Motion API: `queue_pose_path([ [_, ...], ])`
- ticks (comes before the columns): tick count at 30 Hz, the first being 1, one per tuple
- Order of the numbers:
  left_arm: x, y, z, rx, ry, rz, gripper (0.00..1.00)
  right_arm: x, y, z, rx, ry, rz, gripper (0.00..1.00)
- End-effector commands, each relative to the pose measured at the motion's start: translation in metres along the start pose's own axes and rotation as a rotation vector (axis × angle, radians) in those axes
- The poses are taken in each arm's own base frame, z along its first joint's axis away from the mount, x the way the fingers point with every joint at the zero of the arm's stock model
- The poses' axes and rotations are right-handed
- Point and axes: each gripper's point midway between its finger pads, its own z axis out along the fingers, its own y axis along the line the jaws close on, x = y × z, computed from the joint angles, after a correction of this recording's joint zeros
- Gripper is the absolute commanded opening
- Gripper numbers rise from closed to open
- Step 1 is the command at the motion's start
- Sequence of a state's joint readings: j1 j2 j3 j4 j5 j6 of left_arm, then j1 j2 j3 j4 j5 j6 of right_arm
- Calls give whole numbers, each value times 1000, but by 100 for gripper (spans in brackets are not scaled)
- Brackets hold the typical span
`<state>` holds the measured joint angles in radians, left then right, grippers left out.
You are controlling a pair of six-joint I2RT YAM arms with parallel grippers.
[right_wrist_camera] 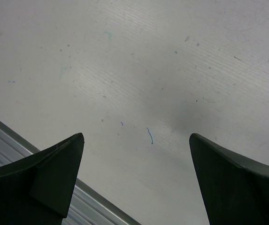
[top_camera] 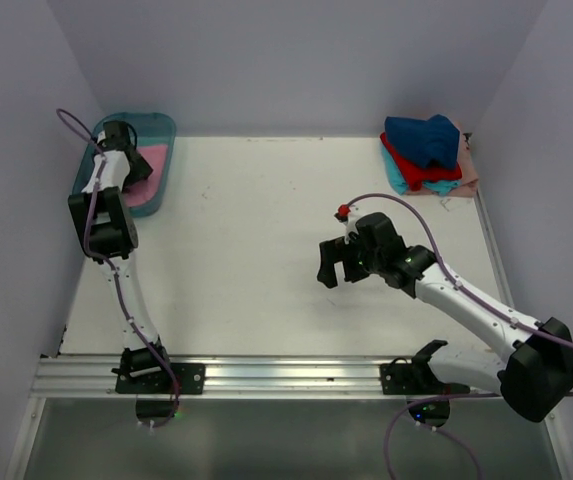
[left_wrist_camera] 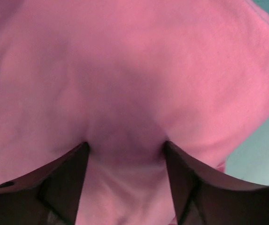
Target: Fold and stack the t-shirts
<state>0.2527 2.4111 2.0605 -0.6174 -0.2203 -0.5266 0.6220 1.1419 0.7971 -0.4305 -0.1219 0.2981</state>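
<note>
Left gripper [left_wrist_camera: 125, 144] agape on pink t-shirt [left_wrist_camera: 125, 56], long axis near-to-far; right gripper [right_wrist_camera: 136, 136] agape

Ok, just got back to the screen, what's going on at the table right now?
The left end effector is down in the teal bin at the far left. Its fingers are apart and pressed into the pink t-shirt, which bulges between them. The right end effector hangs open over bare table, holding nothing. A pile of t-shirts, navy on top of red, teal and peach, sits in the far right corner.
</note>
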Motion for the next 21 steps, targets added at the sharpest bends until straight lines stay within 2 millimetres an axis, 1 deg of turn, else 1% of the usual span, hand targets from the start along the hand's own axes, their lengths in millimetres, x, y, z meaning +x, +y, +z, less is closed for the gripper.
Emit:
queue_pose_path([
  [1,-8,-6,-3,73,-29,29,66,-10,3,2,1,-20,7,99],
  [2,-8,-9,-4,93,-29,39,58,-10,3,2,0,-19,10,99],
  [3,-5,-11,-2,111,-23,42,37,-9,3,3,0,-18,13,99],
  [5,-3,-15,-2,135,-9,41,11,-10,3,4,1,-21,17,99],
  [6,-2,-15,-1,145,-4,39,0,-10,3,3,0,-23,17,99],
  [7,-3,-20,-4,173,-3,42,0,-11,2,3,9,-29,17,99],
  [9,-13,-26,-15,209,-29,39,0,-11,0,2,16,-34,14,99],
  [10,-17,-32,-24,244,-40,36,0,-12,-1,2,20,-40,13,99],
  [11,-35,-37,-47,271,-90,25,0,-13,-1,2,22,-46,13,99],
  [12,-42,-44,-61,315,-106,16,0,-13,-2,2,24,-50,13,99],
  [13,-60,-53,-94,374,-151,-11,0,-14,-1,3,21,-53,11,99],
  [15,-78,-63,-131,447,-208,-29,0,-16,-1,5,20,-56,10,99],
  [16,-94,-69,-168,494,-259,-42,0,-17,0,5,17,-57,10,99],
  [18,-107,-76,-210,543,-309,-49,0,-16,0,8,13,-53,7,99],
  [19,-116,-80,-247,601,-349,-52,0,-18,1,8,8,-59,5,99],
  [21,-118,-91,-288,676,-385,-41,0,-18,0,10,13,-65,3,99],
])
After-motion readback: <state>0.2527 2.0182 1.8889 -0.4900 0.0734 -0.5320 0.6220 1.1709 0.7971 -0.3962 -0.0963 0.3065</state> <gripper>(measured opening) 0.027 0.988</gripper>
